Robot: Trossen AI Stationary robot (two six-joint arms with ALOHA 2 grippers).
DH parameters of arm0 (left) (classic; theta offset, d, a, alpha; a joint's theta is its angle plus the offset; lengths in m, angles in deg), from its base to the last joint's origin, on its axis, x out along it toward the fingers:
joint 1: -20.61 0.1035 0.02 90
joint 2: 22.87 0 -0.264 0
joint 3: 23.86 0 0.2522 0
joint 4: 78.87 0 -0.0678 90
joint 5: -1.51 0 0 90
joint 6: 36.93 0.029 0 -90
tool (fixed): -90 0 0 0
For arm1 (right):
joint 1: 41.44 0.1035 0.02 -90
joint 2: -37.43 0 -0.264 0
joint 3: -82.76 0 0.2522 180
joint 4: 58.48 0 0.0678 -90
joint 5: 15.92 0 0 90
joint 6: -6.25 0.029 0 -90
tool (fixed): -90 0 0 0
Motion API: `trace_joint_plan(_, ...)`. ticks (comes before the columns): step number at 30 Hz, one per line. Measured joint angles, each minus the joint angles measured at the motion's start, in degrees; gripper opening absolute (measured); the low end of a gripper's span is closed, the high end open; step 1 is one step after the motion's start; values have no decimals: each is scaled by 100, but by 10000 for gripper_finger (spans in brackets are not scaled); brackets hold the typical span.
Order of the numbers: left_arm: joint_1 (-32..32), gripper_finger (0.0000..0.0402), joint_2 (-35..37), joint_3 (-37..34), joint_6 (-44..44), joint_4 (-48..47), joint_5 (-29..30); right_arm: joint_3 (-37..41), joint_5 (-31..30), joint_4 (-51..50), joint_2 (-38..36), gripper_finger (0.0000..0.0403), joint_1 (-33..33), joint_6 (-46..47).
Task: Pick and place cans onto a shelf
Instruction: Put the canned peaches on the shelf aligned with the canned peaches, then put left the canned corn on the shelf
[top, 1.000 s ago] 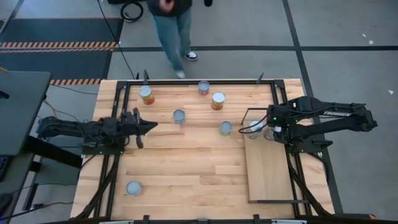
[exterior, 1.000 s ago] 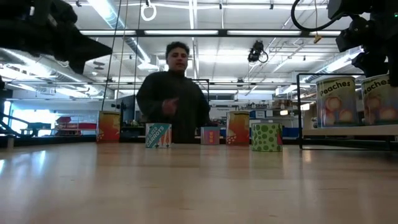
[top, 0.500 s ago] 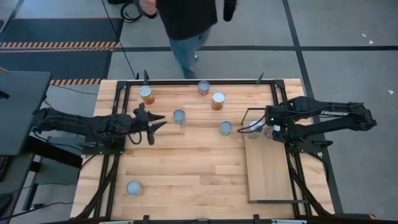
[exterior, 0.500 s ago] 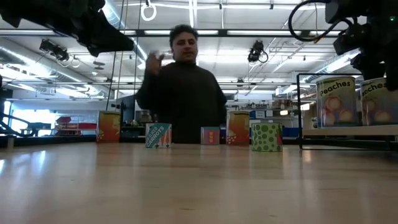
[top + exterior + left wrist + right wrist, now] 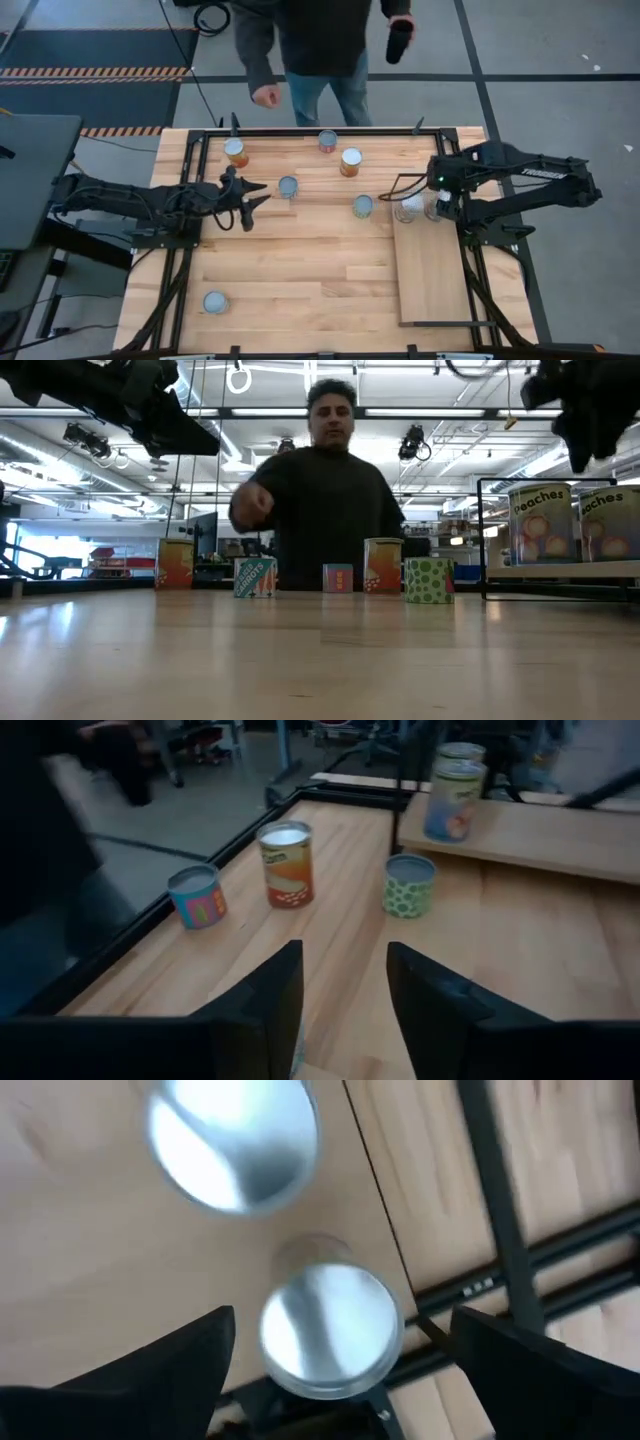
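Observation:
Two peach-labelled cans (image 5: 408, 207) (image 5: 432, 207) stand upright on the far end of the pale shelf (image 5: 430, 280). They also show in the low view (image 5: 541, 520). My right gripper (image 5: 438, 193) hangs open above them, one silvery top (image 5: 330, 1335) between its spread fingers without touching. My left gripper (image 5: 255, 195) is open and empty just left of a blue-grey can (image 5: 288, 186). More cans stand on the table: an orange one (image 5: 235, 152), a small one (image 5: 328, 141), an orange one (image 5: 351, 161), a green-dotted one (image 5: 363, 206) and one near the front left (image 5: 214, 302).
A person (image 5: 320, 40) stands at the table's far edge with a hand (image 5: 266, 96) held out over it. A black frame (image 5: 320, 130) runs around the tabletop. The shelf's near half is bare board. Bare tabletop lies between the arms, toward the near edge.
My left gripper has gone toward the table's right edge, close to the blue-grey can. My right gripper has risen above the two cans on the shelf, which stay upright. The person has stepped up to the far edge and lowered a hand toward the table.

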Motion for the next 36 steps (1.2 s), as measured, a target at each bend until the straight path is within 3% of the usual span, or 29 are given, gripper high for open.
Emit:
trace_joint_plan(6, 651, 203, -2, 183, -386, -418, -314, -1120, -135, 163, 309, 378, 121, 27)
trace_joint_plan(10, 1337, 239, -59, 954, -677, -1734, -320, -1540, -166, 904, 488, 378, 335, -96)
trace_joint_plan(18, 2777, 299, -391, 2210, -1261, -3878, -444, -1547, -166, 2967, 728, 378, 1010, -550)
trace_joint_plan(26, 3955, 318, -1177, 2249, -1861, -4258, -608, -1271, -166, 4732, 1362, 378, 1500, -898)
trace_joint_plan(36, 4627, 319, -2244, 2243, -1849, -3853, -422, -1220, -165, 5475, 2424, 378, 1752, -937)
